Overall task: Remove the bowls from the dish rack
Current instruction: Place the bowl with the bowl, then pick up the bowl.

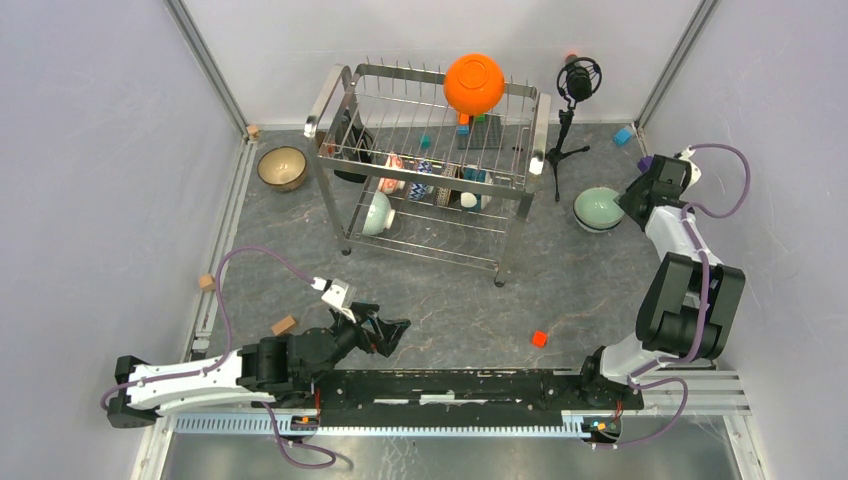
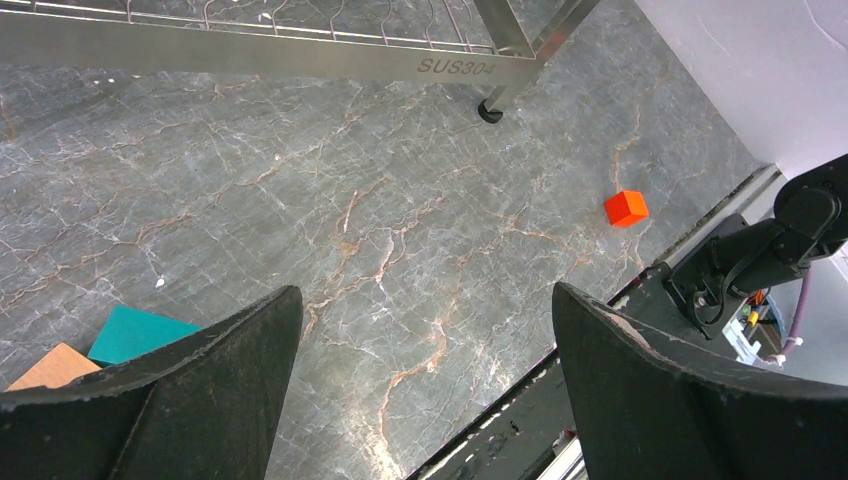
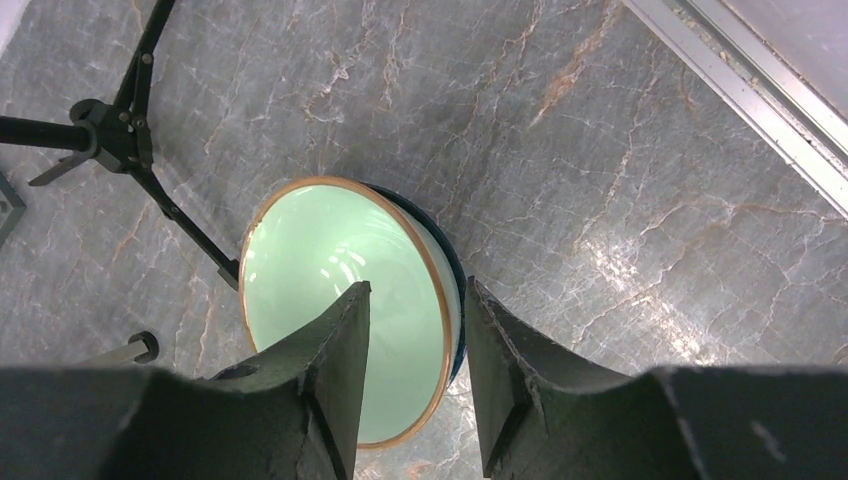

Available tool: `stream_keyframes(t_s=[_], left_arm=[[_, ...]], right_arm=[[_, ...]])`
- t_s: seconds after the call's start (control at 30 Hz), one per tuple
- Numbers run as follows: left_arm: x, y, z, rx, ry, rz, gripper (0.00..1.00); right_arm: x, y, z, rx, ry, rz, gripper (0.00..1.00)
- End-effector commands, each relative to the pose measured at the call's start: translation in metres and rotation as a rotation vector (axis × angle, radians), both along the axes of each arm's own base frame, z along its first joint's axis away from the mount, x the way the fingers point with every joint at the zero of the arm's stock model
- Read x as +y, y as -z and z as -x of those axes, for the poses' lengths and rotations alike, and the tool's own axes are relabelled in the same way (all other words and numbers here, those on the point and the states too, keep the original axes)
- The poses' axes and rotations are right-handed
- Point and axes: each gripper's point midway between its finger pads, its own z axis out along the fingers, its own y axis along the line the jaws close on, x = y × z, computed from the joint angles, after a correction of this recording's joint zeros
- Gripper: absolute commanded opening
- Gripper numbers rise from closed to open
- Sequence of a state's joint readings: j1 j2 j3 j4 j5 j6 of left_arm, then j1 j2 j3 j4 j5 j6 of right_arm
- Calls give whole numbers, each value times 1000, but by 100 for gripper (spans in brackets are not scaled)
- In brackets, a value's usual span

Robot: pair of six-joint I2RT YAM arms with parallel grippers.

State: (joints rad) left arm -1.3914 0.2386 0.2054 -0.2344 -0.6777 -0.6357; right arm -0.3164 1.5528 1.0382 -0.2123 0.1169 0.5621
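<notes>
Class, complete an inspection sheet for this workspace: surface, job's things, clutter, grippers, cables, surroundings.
Surface: grey marbled table; no spills seen.
Job's things: dish rack upright; orange bowl on its top; patterned bowls and lower-tier green bowl inside; brown-gold bowl and pale green bowl on the table.
Clutter: orange block, blue block, wooden block, microphone stand.
Grippers: left gripper open over bare table; right gripper partly open and closing, straddling the pale green bowl's rim.
Cables: purple cables loop from both arms.
Surroundings: white walls, aluminium posts.
</notes>
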Motion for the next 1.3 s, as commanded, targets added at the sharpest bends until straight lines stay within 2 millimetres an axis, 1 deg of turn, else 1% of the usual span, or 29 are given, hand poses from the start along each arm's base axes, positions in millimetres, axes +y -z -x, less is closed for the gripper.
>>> stream_keyframes(t_s=[0.0,0.13,0.33,0.4,0.47,0.57,0.63,0.83,0.9,0.97,1.0,1.07,1.1,1.17,1.2,1.23,1.27], left_arm=[[-3,-1,-1,31,-19,54,100],[-5,0,-1,31,-21,44,100],[-7,2,-2,31,-23,30,100],[-7,3,-2,32,-23,28,100],[-7,4,-2,34,-24,29,100],[-7,3,-2,35,-24,36,100],[-6,2,-2,33,-24,37,100],[-7,-3,-2,28,-22,50,100],[-7,-5,-2,25,-18,55,100],[-7,-7,-1,22,-15,58,100],[-7,-9,-2,20,-15,62,100],[-7,-12,-1,16,-11,65,100],[-7,-14,-1,15,-9,68,100],[-7,-17,0,16,-4,78,100],[-8,-17,0,19,-1,84,100],[-8,-18,1,23,1,92,100],[-8,-18,1,27,1,101,100]], right_arm=[[-2,10,0,19,-14,9,44],[1,20,-2,36,-31,-6,40],[4,29,-6,50,-54,-31,32],[4,30,-6,50,-53,-31,26],[4,29,-6,46,-51,-30,17],[7,21,-9,18,-52,-44,6],[9,12,-12,-12,-52,-59,1],[8,-28,-18,-107,-35,-45,0],[11,-38,-18,-127,-42,-53,0],[19,-46,-13,-162,-48,-75,0],[24,-46,-9,-177,-44,-86,0],[45,-52,-5,-203,-92,-104,0],[52,-56,-1,-216,-105,-91,0],[69,-59,10,-231,-131,-68,0],[77,-58,17,-241,-143,-62,0],[84,-51,25,-234,-153,-67,0],[89,-49,31,-235,-161,-72,0]])
